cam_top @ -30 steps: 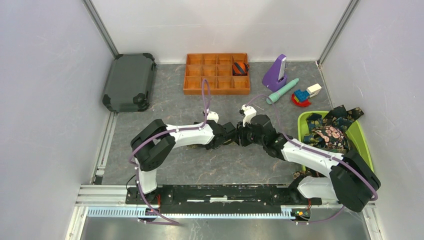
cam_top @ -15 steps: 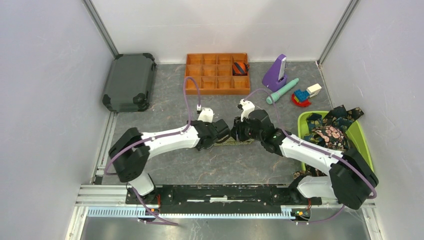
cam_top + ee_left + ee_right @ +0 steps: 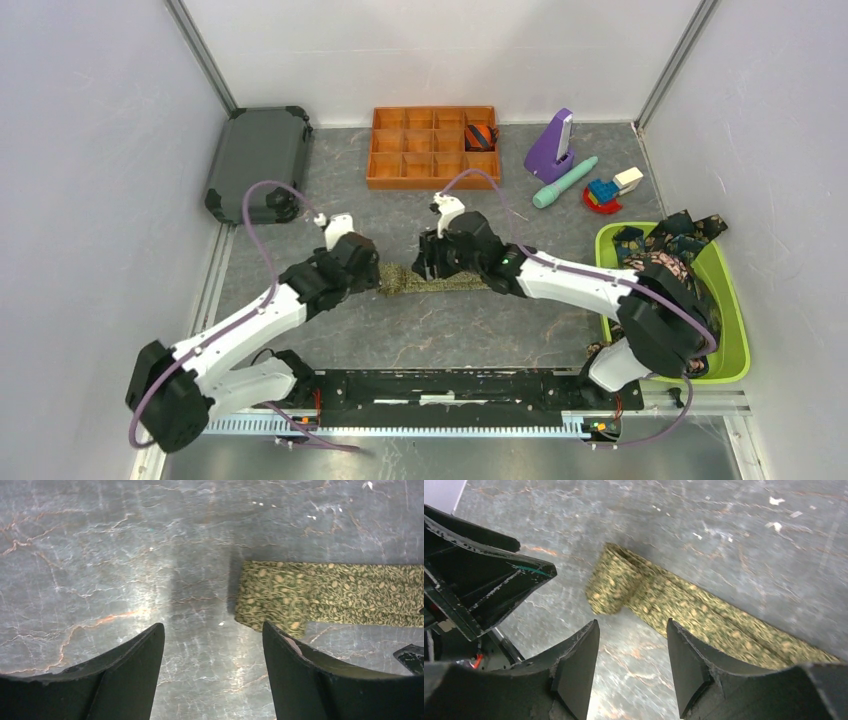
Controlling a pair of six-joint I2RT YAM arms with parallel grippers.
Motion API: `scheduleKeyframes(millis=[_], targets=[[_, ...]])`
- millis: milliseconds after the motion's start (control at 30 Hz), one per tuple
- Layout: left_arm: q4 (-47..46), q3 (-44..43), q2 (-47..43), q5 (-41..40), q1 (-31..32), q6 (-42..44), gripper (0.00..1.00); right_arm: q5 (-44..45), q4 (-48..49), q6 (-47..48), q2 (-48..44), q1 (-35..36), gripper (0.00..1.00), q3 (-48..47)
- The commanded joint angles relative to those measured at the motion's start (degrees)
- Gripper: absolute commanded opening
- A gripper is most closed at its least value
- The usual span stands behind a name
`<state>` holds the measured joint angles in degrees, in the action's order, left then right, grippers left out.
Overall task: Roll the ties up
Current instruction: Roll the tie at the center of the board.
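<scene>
**Hovering with jaws apart over the olive-green tie (image 3: 440, 282)**

Both arms reach in toward the middle of the table (image 3: 330, 215), where the olive-green tie lies flat as a narrow strip running left to right. Its left end is turned over into a short, loose roll; the rest is unrolled.

The left gripper (image 3: 212, 625) hangs at that rolled end with its fingers spread and nothing between them. In its wrist view the roll sits just beyond one fingertip, apart from it.

The right gripper (image 3: 632, 621) is just beside the left one, over the strip, also spread and empty. The roll lies just ahead of its gap.

More patterned ties (image 3: 660, 268) are heaped in the green bin (image 3: 735, 330) at the right. A rolled striped tie (image 3: 481, 135) sits in a right-hand, middle-row compartment of the orange tray (image 3: 420, 165).
</scene>
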<state>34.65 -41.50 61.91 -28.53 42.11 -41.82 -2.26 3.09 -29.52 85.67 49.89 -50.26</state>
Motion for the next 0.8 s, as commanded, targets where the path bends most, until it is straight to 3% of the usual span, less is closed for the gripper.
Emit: scheduleKeyframes(millis=[0, 133, 367, 767], targets=[[-6.9, 5.5, -6.3, 10.3, -7.7, 5.4, 0.77, 3.1, 0.8, -3.2, 5.7, 2.7, 0.60, -7.6], [-9.8, 8.2, -8.0, 15.4, -13.5, 6.8, 0.77, 5.1, -0.1, -5.4, 12.1, 4.1, 0.64, -12.3], [-11.4, 9.1, -8.4, 16.6, -15.5, 6.8, 0.77, 5.0, -0.5, -7.2, 19.7, 5.6, 0.65, -17.6], [-17.8, 13.0, -8.7, 22.0, -15.8, 7.1, 0.77, 7.1, -1.5, -4.0, 20.2, 5.2, 0.51, -15.1]])
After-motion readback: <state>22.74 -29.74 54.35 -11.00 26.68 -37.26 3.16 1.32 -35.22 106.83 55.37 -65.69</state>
